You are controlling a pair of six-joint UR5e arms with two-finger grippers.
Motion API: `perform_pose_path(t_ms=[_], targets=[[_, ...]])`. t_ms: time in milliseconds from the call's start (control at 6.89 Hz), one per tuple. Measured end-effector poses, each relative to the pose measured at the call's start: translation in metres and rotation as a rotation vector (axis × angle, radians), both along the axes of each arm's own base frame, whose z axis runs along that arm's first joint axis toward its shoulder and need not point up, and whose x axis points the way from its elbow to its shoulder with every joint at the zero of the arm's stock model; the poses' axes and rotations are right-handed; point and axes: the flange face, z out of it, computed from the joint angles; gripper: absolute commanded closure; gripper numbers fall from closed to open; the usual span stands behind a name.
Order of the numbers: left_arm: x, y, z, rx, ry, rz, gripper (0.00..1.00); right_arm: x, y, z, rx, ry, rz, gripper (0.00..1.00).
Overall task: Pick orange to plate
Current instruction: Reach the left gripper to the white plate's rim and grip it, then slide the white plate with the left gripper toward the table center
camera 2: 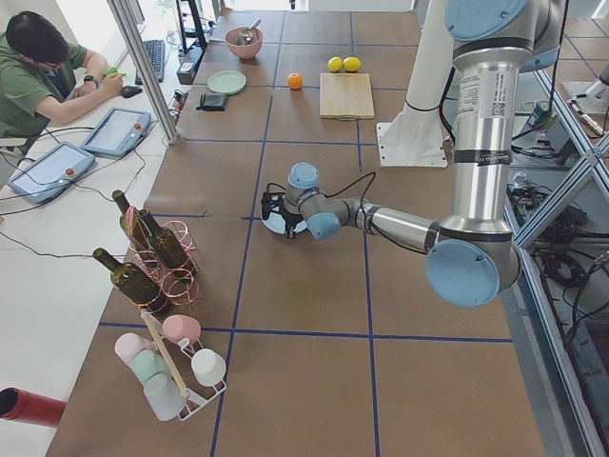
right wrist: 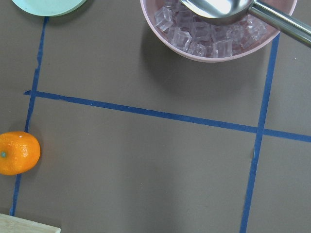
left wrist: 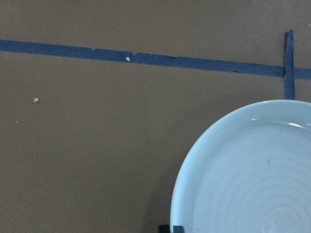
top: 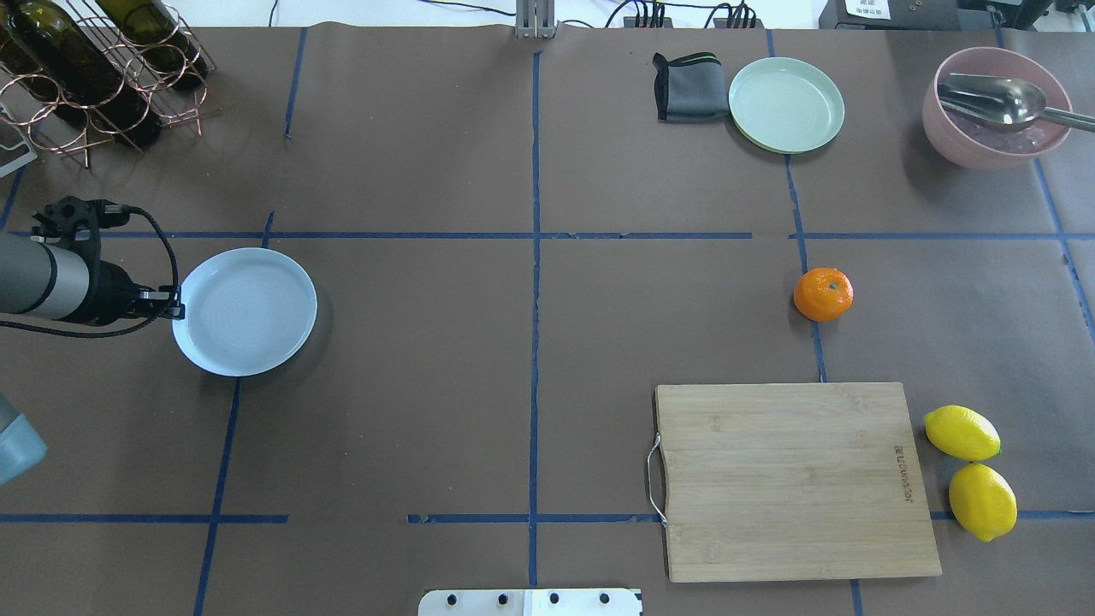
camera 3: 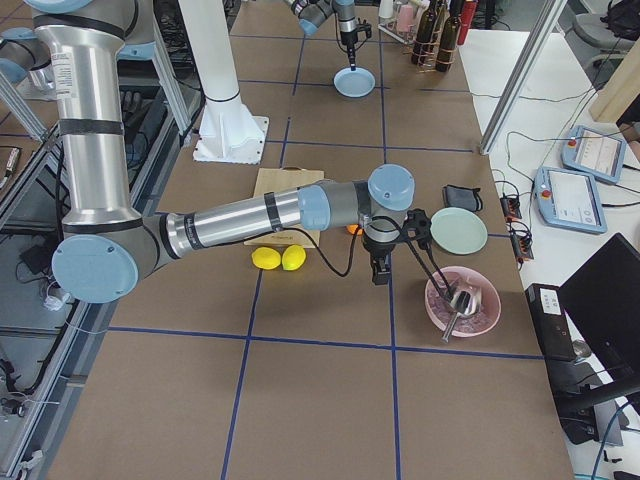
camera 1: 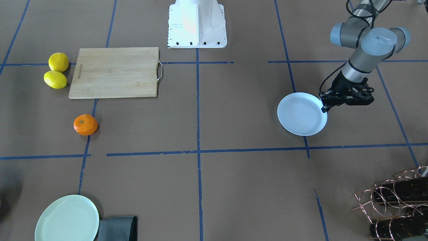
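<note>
Overhead exterior shows the orange (top: 823, 293) lying free just beyond the far edge of the cutting board (top: 796, 479), on a blue tape line, with nothing touching it. The plate (top: 248, 308) sits empty, well apart from the board, off its handle side. The left gripper (top: 174, 306) is at the plate's rim on the side away from the board. It is pinching the rim, so it grips the plate. The right gripper (camera 3: 380, 278) shows only in the exterior right view, hanging beyond the board between the orange and the pink bowl (top: 984, 158). How far open it is cannot be told.

The step in hand looks like the left arm's grasp of the plate. In the right wrist view the orange sits at the left edge, so to pick it up the right gripper should first shift sideways along the board's far edge until the fruit is centred. It can then descend with its jaws spread wider than the fruit and close gently across the widest girth. Being round, the orange may roll if one finger lands first.
</note>
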Motion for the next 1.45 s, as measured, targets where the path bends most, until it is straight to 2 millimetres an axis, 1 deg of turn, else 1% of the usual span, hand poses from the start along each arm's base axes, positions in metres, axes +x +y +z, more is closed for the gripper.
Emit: perform_pose_path(t_ms=[145, 290, 435, 581, 726, 871, 1016, 1161, 1306, 1452], targets=[[-0.027, -0.012, -0.013, -0.018, 0.044, 0.000, 1.00, 0.000, 0.000, -0.001, 0.001, 0.000, 0.001, 0.00], [-0.047, -0.030, -0.032, -0.034, 0.086, 0.003, 1.00, -0.001, 0.000, -0.002, 0.001, 0.000, 0.001, 0.00], [-0.043, -0.057, -0.069, -0.042, 0.114, 0.001, 1.00, -0.004, -0.002, -0.004, -0.003, -0.001, 0.002, 0.00], [-0.024, -0.084, -0.116, -0.072, 0.138, -0.015, 1.00, -0.010, -0.005, -0.008, -0.014, -0.003, 0.007, 0.00], [0.018, -0.094, -0.160, -0.131, 0.169, -0.026, 1.00, -0.021, -0.010, -0.017, -0.031, -0.006, 0.015, 0.00], [0.077, -0.088, -0.196, -0.194, 0.194, -0.036, 1.00, -0.035, -0.018, -0.029, -0.048, -0.011, 0.024, 0.00], [0.133, -0.075, -0.224, -0.236, 0.212, -0.053, 1.00, -0.051, -0.026, -0.045, -0.064, -0.017, 0.034, 0.00], [0.178, -0.061, -0.235, -0.262, 0.236, -0.074, 1.00, -0.064, -0.032, -0.059, -0.079, -0.023, 0.046, 0.00], [0.211, -0.049, -0.235, -0.275, 0.265, -0.102, 1.00, -0.076, -0.035, -0.071, -0.092, -0.028, 0.054, 0.00], [0.235, -0.038, -0.234, -0.275, 0.282, -0.122, 1.00, -0.087, -0.035, -0.081, -0.101, -0.031, 0.058, 0.00]])
